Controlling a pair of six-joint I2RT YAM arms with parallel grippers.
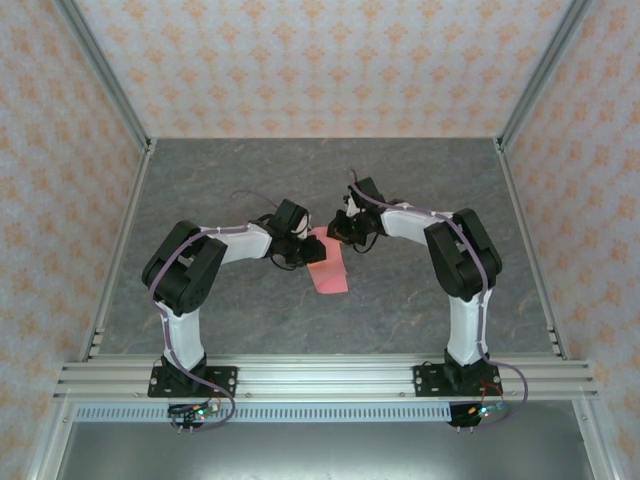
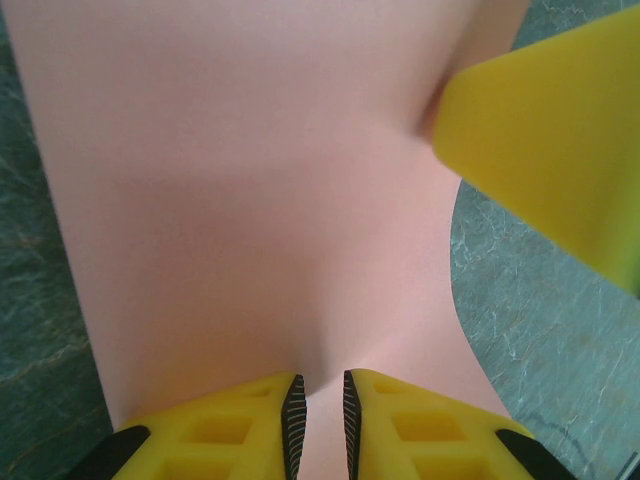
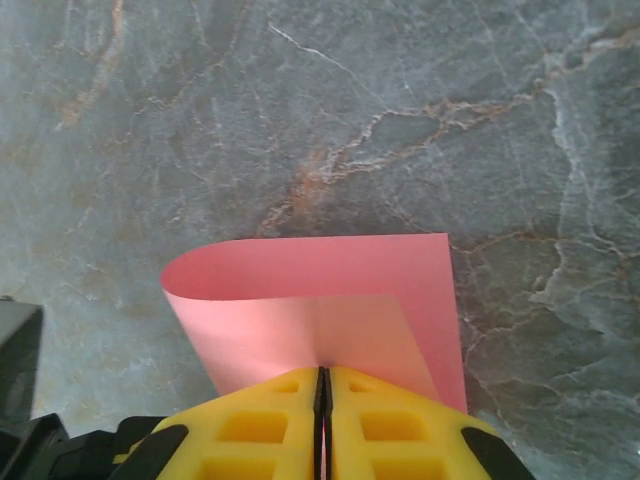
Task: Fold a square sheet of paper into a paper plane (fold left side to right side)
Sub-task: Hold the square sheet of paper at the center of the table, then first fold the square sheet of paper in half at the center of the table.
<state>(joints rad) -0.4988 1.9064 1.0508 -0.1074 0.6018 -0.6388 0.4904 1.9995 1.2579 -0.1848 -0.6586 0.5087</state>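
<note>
The square sheet of paper (image 1: 329, 272) is salmon pink and lies on the grey marbled table between the two arms. One side is lifted and curled over into a loose loop (image 3: 300, 290). My right gripper (image 3: 322, 385) is shut on the raised edge of the sheet, its jaws closed tight with the paper between them. In the top view the right gripper (image 1: 341, 232) sits at the sheet's far end. My left gripper (image 2: 318, 400) stands low over the paper (image 2: 250, 200), jaws a narrow gap apart, tips against the sheet, which dimples there. A yellow finger (image 2: 545, 150) of the right gripper touches the paper's far right edge.
Aluminium rails (image 1: 320, 378) run along the near edge by the arm bases. Patterned walls with metal posts (image 1: 110, 80) enclose the table (image 1: 220, 170) on the left, back and right.
</note>
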